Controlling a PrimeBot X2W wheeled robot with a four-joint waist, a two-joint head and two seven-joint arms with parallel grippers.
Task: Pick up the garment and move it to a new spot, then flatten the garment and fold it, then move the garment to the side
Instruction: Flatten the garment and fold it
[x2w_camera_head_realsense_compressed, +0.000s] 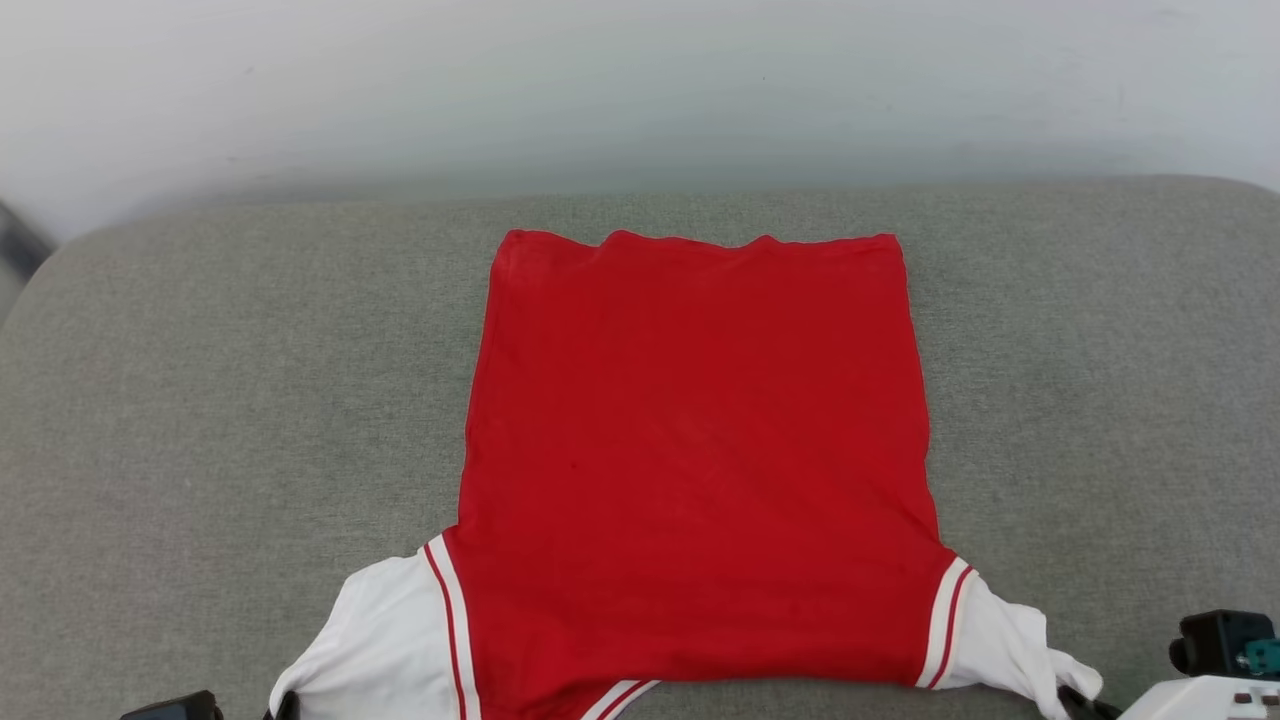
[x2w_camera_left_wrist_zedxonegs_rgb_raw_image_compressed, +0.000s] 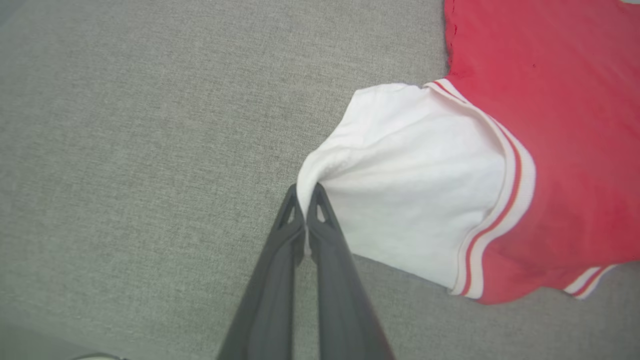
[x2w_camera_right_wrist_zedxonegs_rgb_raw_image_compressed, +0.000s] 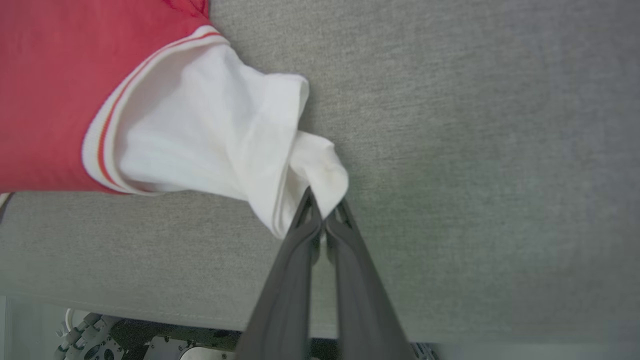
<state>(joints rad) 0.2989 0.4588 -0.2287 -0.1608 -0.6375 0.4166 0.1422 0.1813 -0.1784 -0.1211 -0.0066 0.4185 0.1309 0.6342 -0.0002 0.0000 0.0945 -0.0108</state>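
**A:** Where's the shirt (x2w_camera_head_realsense_compressed: 690, 450) sitting?

**B:** Flat on the grey cushion (x2w_camera_head_realsense_compressed: 200, 400), plain red side up. The hem points to the far edge and the sleeves are down at the near edge.

**A:** And the grippers?

**B:** Both are clamped on cloth. The left gripper (x2w_camera_left_wrist_zedxonegs_rgb_raw_image_compressed: 305, 200) has its jaws together on the tip of the left sleeve (x2w_camera_left_wrist_zedxonegs_rgb_raw_image_compressed: 410, 185). The right gripper (x2w_camera_right_wrist_zedxonegs_rgb_raw_image_compressed: 325, 205) is pinching the end of the right sleeve (x2w_camera_right_wrist_zedxonegs_rgb_raw_image_compressed: 210, 125).

**A:** So it's flattening?

**B:** I'd say so, drawing the sleeves out sideways. To do it well, both arms should pull evenly and stay low, just off the cushion, so the red body doesn't skew or lift. The right side needs more care because that sleeve is bunched and folded over itself near the pinch. It has to open out before it's let go.

**A:** What's the cloth like?

**B:** It looks like a thin, soft knit. The body is nearly smooth, with a slightly wavy hem. The sleeves are white with ribbed red-and-white trim (x2w_camera_left_wrist_zedxonegs_rgb_raw_image_compressed: 510, 200) at the shoulder seam. It probably stretches, so a hard tug would only drag a point out of the sleeve.

**A:** And the cushion?

**B:** A coarse woven cover, padded, with rounded corners. It likely grips the shirt a bit, which should hold the body in place while the sleeves are drawn out.
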